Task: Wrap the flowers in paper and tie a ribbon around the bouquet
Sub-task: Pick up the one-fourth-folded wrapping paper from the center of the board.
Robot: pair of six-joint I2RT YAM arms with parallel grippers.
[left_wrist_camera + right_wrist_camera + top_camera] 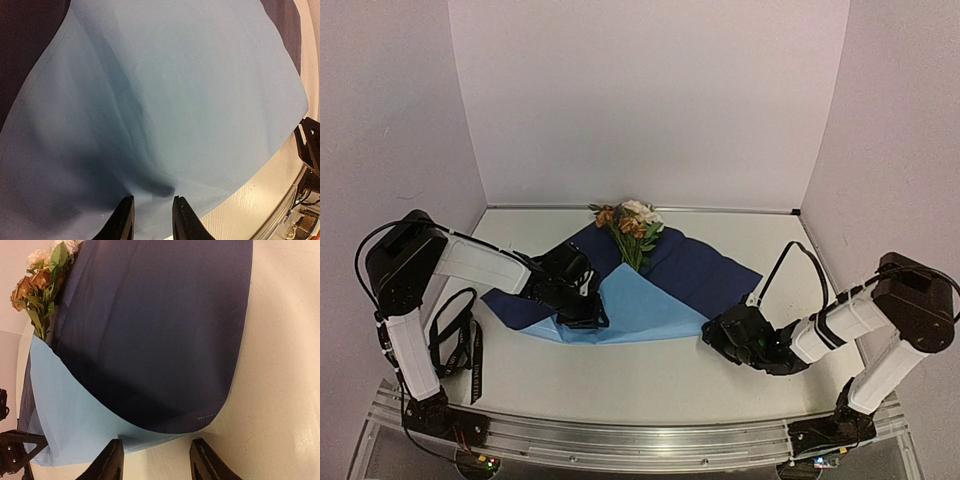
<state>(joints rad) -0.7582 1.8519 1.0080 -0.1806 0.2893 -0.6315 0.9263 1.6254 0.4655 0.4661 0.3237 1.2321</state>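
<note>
From above, the thin paper (pixel 700 270) lies spread, matte navy with a light blue flap folded over, the flowers (pixel 632 228) at its corner beyond both tools. The left gripper (pixel 152 202) pinches a puckered crease of the blue flap, jaws narrow. The right gripper (pixel 156 445) stands open (the sheet's curved edge just ahead of its fingertips).

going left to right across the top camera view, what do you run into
ribbon → left gripper → flowers → right gripper; the paper spans the middle, so it has no single place
</note>
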